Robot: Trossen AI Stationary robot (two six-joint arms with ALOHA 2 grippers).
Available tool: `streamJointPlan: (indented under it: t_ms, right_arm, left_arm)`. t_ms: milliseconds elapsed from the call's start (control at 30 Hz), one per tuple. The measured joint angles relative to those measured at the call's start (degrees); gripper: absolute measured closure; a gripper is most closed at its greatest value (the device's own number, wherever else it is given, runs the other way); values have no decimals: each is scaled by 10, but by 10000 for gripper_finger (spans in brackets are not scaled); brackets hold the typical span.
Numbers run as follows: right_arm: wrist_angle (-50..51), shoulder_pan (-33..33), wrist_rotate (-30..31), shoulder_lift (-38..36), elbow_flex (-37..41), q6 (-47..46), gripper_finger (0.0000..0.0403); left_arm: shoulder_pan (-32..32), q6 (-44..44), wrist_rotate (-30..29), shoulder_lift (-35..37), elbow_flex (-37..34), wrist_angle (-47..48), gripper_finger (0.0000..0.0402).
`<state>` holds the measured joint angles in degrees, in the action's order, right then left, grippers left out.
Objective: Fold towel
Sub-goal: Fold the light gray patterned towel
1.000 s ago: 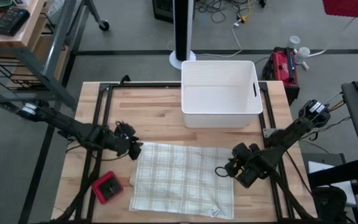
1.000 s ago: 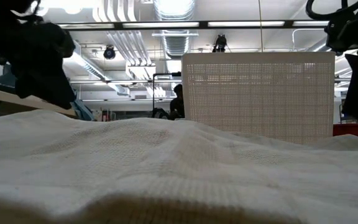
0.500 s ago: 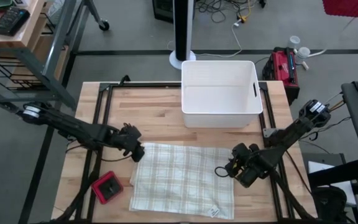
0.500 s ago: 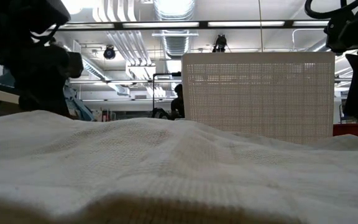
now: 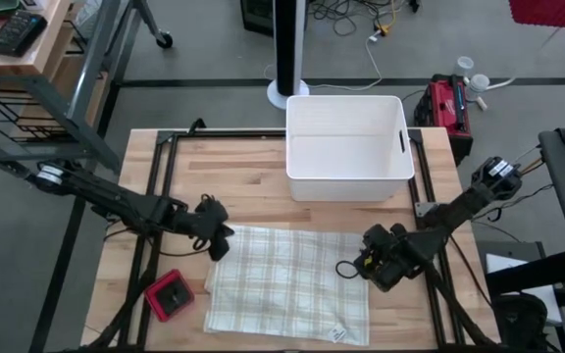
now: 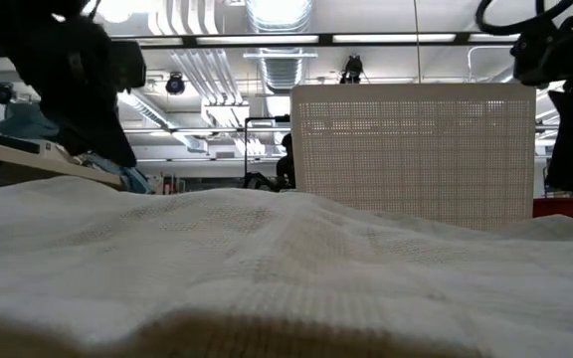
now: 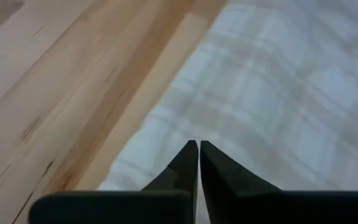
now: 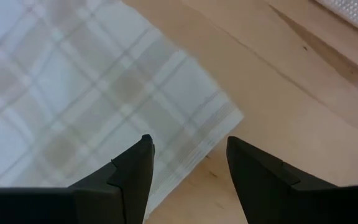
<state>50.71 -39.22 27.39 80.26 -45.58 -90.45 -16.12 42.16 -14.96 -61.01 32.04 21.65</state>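
1. Towel (image 5: 290, 282), a pale plaid cloth, lies spread flat on the near half of the wooden table (image 5: 233, 176); from above we see it between the two arms.
2. We find the left gripper (image 5: 220, 240) at the towel's far left corner, low over the cloth.
3. In the left wrist view its two dark fingers (image 7: 185, 163) are pressed together, tips meeting over the cloth, inside the towel's edge (image 7: 166, 118); we cannot tell whether any fabric is caught between them.
4. We see the right gripper (image 5: 365, 263) at the towel's far right corner.
5. In the right wrist view its fingers (image 8: 135, 165) stand spread apart, straddling the corner of the cloth (image 8: 219, 112); nothing is pinched between them.
6. Behind the towel, at the far edge of the table, we see a white bin (image 5: 346, 147).
7. A small red and black object (image 5: 169, 296) sits just left of the towel's near left side.
8. In the low view, the towel (image 6: 267, 268) fills the foreground, with the bin's perforated wall (image 6: 411, 149) behind it.
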Motion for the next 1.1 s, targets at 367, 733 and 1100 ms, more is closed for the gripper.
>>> streamJointPlan:
  t_ms: [367, 733, 1100]
  right_arm:
    - [-1, 128, -51, 0, 15, 152, 211]
    - [-94, 201, -169, 7, 66, 279, 213]
    - [-214, 208, -179, 5, 119, 354, 290]
  left_arm:
    - [-29, -39, -25, -1, 12, 4, 400]
    - [-16, -112, 4, -1, -4, 5, 342]
    - [3, -147, 48, 0, -15, 28, 293]
